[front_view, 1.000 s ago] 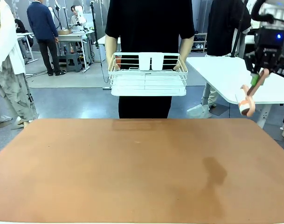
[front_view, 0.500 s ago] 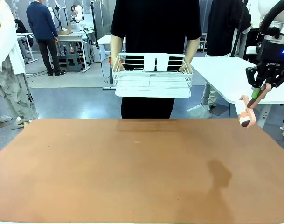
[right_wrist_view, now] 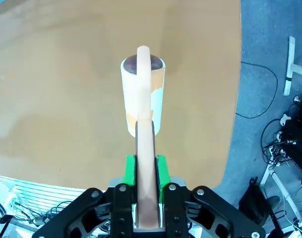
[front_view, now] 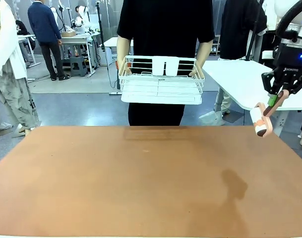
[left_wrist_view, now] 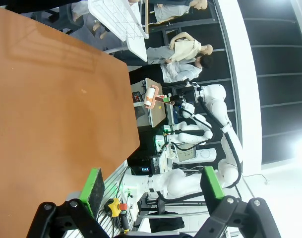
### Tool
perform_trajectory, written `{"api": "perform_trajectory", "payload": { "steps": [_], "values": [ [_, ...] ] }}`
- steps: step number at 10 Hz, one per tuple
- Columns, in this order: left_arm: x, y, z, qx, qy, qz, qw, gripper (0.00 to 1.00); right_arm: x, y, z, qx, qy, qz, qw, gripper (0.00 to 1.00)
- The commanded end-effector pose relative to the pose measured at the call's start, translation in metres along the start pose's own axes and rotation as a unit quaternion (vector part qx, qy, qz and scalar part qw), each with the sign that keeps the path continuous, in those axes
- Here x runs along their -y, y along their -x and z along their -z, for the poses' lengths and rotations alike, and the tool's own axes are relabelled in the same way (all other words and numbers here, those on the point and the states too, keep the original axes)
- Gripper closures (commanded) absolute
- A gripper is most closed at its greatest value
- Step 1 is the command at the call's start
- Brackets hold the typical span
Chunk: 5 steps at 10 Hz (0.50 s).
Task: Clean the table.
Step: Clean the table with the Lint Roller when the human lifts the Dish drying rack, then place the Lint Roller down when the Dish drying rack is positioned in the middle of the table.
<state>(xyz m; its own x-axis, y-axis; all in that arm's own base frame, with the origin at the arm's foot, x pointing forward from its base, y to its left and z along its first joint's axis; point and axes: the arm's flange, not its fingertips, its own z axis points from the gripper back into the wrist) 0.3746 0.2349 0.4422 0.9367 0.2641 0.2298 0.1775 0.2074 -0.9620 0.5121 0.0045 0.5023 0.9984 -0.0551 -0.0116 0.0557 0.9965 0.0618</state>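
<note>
The right pincer (front_view: 275, 97) grips a lint roller (front_view: 261, 120) by its handle, above the bench's (front_view: 141, 183) near right corner. The left pincer (left_wrist_view: 151, 184) gapes wide over the bench. A person holds a wire rack (front_view: 160, 80) beyond it.

The table (front_view: 141, 183) is cut off by the front view's near, left and right edges. The white wire rack (front_view: 160, 79) hides the person's fingers and waist. In the right wrist view, the 2 green pads (right_wrist_view: 161, 171) flank the lint roller (right_wrist_view: 142, 94) handle's middle.
</note>
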Motion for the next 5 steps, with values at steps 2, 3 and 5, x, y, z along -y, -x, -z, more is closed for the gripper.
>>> {"api": "perform_trajectory", "payload": {
  "steps": [2, 3, 5],
  "values": [
    [0.0009, 0.0008, -0.0027, 0.001, -0.001, 0.001, 1.000, 0.00, -0.0002, 0.0016, -0.0007, -0.001, 0.004, 0.003, 1.000, 0.79],
    [0.0009, 0.0008, -0.0027, 0.001, -0.001, 0.001, 1.000, 0.00, -0.0002, 0.0016, -0.0007, -0.001, 0.004, 0.003, 1.000, 0.79],
    [0.0009, 0.0008, -0.0027, 0.001, -0.001, 0.001, 1.000, 0.00, -0.0002, 0.0016, -0.0007, -0.001, 0.004, 0.003, 1.000, 0.79]
  ]
}}
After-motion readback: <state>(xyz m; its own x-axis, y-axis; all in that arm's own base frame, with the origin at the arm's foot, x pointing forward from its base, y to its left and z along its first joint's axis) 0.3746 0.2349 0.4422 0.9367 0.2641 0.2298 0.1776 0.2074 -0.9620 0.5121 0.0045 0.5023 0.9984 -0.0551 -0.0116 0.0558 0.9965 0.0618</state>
